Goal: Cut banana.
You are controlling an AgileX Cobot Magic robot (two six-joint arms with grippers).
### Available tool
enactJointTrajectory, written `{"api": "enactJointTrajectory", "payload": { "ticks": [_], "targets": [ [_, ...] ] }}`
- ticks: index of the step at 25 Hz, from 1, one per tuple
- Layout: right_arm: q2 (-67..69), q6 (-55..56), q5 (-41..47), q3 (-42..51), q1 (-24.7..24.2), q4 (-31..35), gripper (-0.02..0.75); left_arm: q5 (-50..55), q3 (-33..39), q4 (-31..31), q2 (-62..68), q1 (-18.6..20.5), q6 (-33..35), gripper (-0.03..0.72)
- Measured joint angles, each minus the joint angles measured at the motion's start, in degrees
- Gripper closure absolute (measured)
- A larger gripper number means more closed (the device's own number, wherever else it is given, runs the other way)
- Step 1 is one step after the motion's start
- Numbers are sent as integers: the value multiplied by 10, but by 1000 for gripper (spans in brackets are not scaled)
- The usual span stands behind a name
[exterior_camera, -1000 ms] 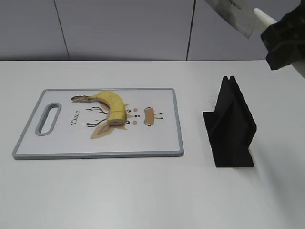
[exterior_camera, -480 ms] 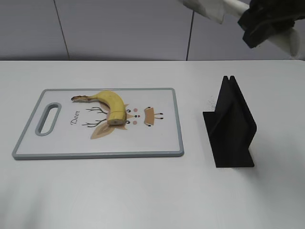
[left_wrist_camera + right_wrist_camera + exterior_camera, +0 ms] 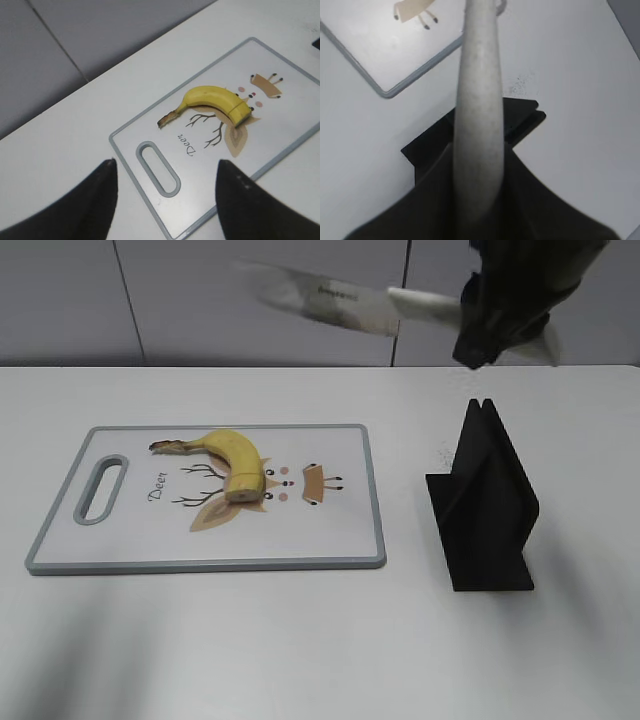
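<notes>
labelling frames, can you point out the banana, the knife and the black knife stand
banana [image 3: 236, 452]: exterior view, middle of its yellow body
knife [image 3: 320, 298]: exterior view, flat of the blade
black knife stand [image 3: 490, 490]: exterior view, its upright side panel

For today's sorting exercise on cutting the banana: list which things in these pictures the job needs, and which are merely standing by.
Needed for the job:
banana, lying on the board
cutting board
knife, held up in the air
right gripper, shut on the knife's handle

Standing by:
black knife stand, empty, right of the board
left gripper, open, holding nothing
</notes>
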Motion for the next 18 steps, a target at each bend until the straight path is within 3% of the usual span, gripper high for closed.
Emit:
{"api": "enactJointTrajectory", "payload": {
  "ticks": [7, 12, 18],
  "targets": [
    [38, -219, -10, -2, 0, 103, 566, 47, -88, -4, 111, -56, 118, 97],
    [78, -293, -22, -6, 0, 152, 566, 79, -135, -14, 181, -84, 199, 97],
    [130, -316, -20, -54, 0, 173, 567, 77, -143, -15, 255, -104, 268, 97]
  ]
}}
